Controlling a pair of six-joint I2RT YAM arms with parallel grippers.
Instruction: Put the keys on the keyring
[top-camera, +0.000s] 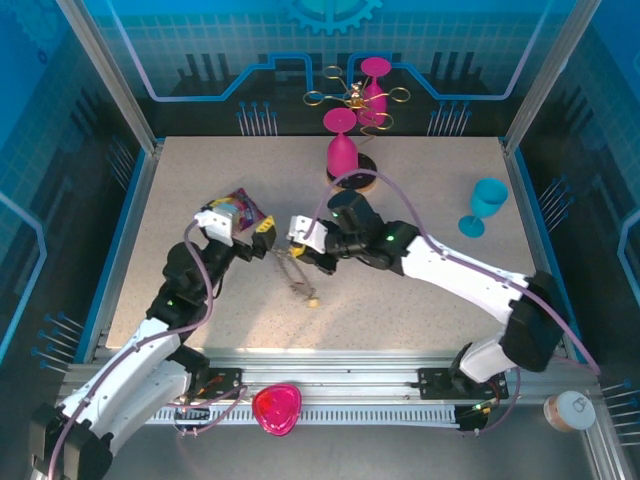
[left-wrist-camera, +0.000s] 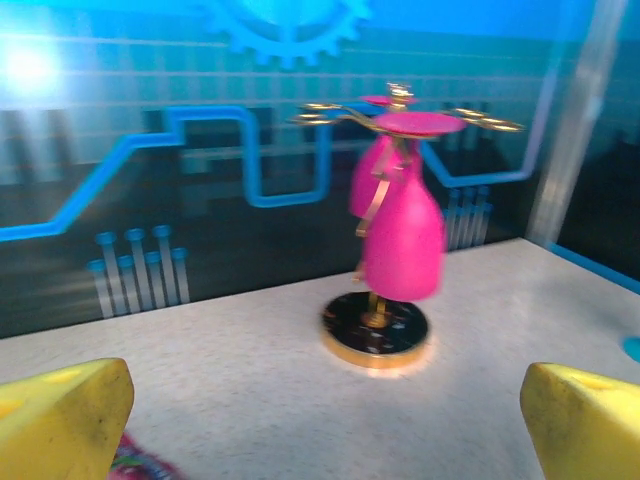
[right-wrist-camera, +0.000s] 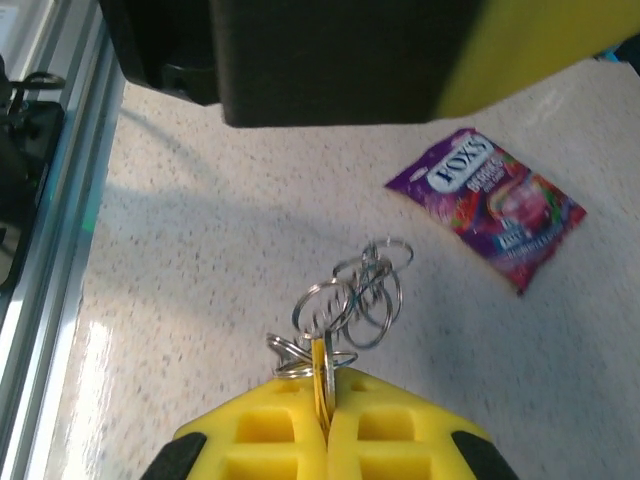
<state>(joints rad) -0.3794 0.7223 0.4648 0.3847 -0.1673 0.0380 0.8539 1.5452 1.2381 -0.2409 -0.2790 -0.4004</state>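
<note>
Step in hand: carrying the keyring, with the bunch held up and the second hand not yet engaged. The right gripper (right-wrist-camera: 325, 392) has its fingers pressed together on the keyring, seen edge-on. The keyring (right-wrist-camera: 352, 290) hangs just past the fingertips, over the table (right-wrist-camera: 200, 250). In the top view it sits between the two grippers, near the candy packet (right-wrist-camera: 486, 204). The left gripper (left-wrist-camera: 320, 420) is spread wide, nothing between its fingertips (left-wrist-camera: 62, 412), and it faces the pink goblet (left-wrist-camera: 398, 225) rather than the bunch.

Next move, as I judge it: let the keyring down to the table and open the right gripper.

Counts:
- keyring: one, roughly five wire loops (overlap blocks an exact count)
- candy packet: one
- pink goblets in the top view: two
- blue goblet (top-camera: 487, 205): one
</note>
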